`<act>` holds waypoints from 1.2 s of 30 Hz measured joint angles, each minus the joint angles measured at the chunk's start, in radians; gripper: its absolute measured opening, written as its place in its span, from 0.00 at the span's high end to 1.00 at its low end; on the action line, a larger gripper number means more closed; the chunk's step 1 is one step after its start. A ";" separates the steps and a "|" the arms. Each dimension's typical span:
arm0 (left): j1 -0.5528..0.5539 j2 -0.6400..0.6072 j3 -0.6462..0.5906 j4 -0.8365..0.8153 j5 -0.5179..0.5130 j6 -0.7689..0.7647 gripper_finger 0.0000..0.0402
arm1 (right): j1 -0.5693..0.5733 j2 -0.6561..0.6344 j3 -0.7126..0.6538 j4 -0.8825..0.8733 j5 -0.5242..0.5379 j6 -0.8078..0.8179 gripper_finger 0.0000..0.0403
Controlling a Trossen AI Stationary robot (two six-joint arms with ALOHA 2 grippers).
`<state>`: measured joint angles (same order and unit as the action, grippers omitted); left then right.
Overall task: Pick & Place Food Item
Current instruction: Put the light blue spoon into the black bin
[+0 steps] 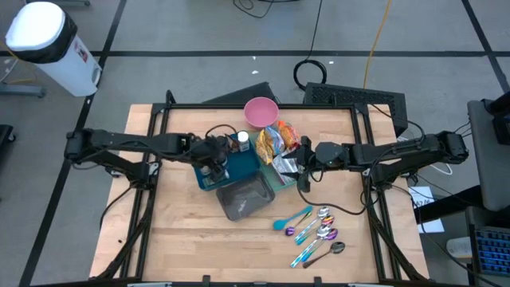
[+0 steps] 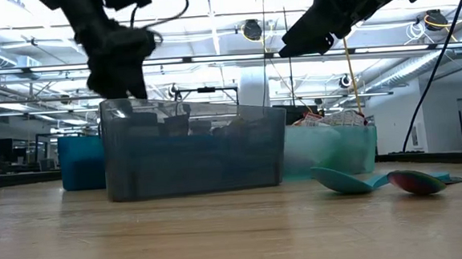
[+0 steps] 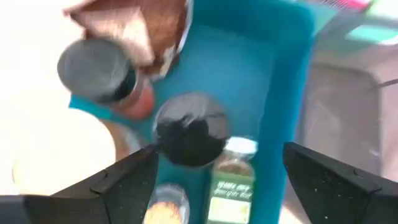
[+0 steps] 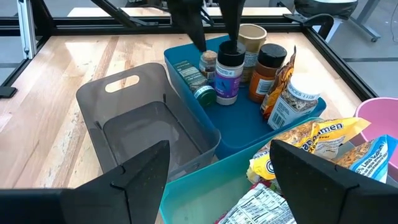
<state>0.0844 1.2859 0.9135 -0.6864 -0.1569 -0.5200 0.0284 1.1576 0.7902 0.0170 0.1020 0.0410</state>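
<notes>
Spice jar [image 4: 229, 71] with black lid stands upright in the blue bin [image 4: 261, 127]; the left end effector [image 4: 214, 22] is wide open just above it, holding nothing. The right wrist view shows this. Right end effector [image 1: 304, 166], half open and empty, hangs over the snack bags [image 1: 279, 142].

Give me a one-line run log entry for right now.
left claw: open over black-capped jar in blue bin | right claw: open, above snack bags | grey bin: empty
</notes>
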 joint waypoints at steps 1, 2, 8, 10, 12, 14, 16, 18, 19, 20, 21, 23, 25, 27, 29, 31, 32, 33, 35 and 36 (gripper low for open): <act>0.000 -0.020 0.007 0.000 -0.003 0.019 0.15 | 0.000 0.000 0.000 0.000 0.000 0.000 0.34; -0.001 -0.042 0.012 0.000 -0.004 0.043 0.16 | 0.000 0.000 0.000 0.000 0.000 0.000 0.34; -0.001 -0.205 0.058 -0.037 0.008 0.133 0.21 | 0.000 -0.023 0.000 -0.004 -0.001 -0.003 0.33; -0.001 -0.262 0.078 -0.038 0.007 0.135 0.22 | 0.000 -0.058 0.000 -0.031 -0.002 -0.003 0.33; -0.001 -0.333 0.092 -0.073 0.002 0.162 0.23 | 0.000 -0.109 0.000 -0.064 -0.002 -0.003 0.33; -0.001 -0.414 0.093 -0.075 0.000 0.222 0.23 | 0.000 -0.177 0.000 -0.121 -0.002 -0.003 0.33; -0.001 -0.483 0.092 -0.094 -0.005 0.283 0.22 | 0.000 -0.245 0.000 -0.170 -0.002 -0.003 0.34; -0.002 -0.549 0.086 -0.109 -0.021 0.313 0.21 | 0.000 -0.316 0.000 -0.238 -0.001 -0.007 0.33; -0.002 -0.583 0.078 -0.111 -0.044 0.320 0.21 | 0.000 -0.346 0.000 -0.263 0.000 -0.019 0.33; -0.002 -0.611 0.066 -0.113 -0.076 0.329 0.20 | -0.001 -0.376 0.000 -0.292 0.001 -0.040 0.33; -0.002 -0.637 0.047 -0.109 -0.114 0.336 0.20 | -0.003 -0.404 0.000 -0.330 0.002 -0.066 0.33; -0.001 -0.696 -0.003 -0.090 -0.189 0.335 0.19 | -0.008 -0.452 0.000 -0.392 0.006 -0.118 0.32; -0.002 -0.749 -0.080 -0.056 -0.268 0.333 0.19 | -0.016 -0.490 0.000 -0.428 0.007 -0.152 0.33; -0.001 -0.801 -0.173 0.027 -0.328 0.322 0.20 | -0.023 -0.519 0.000 -0.447 0.007 -0.170 0.33; -0.001 -0.851 -0.279 0.116 -0.369 0.315 0.21 | -0.033 -0.542 0.000 -0.467 0.008 -0.145 0.34; -0.001 -0.894 -0.379 0.218 -0.383 0.312 0.22 | -0.047 -0.561 -0.013 -0.451 0.008 -0.092 0.34; -0.001 -0.913 -0.426 0.265 -0.383 0.308 0.22 | -0.057 -0.573 -0.025 -0.438 0.007 -0.070 0.34; -0.001 -0.931 -0.471 0.303 -0.384 0.299 0.23 | -0.066 -0.588 -0.042 -0.424 0.006 -0.050 0.34; -0.001 -0.962 -0.548 0.378 -0.383 0.276 0.23 | -0.090 -0.621 -0.085 -0.378 0.005 -0.010 0.33; -0.001 -0.974 -0.580 0.409 -0.382 0.266 0.22 | -0.102 -0.639 -0.108 -0.352 0.004 0.006 0.33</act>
<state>0.0830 0.3119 0.3331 -0.2773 -0.5388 -0.2540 -0.0738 0.5183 0.6826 -0.3354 0.1064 0.0471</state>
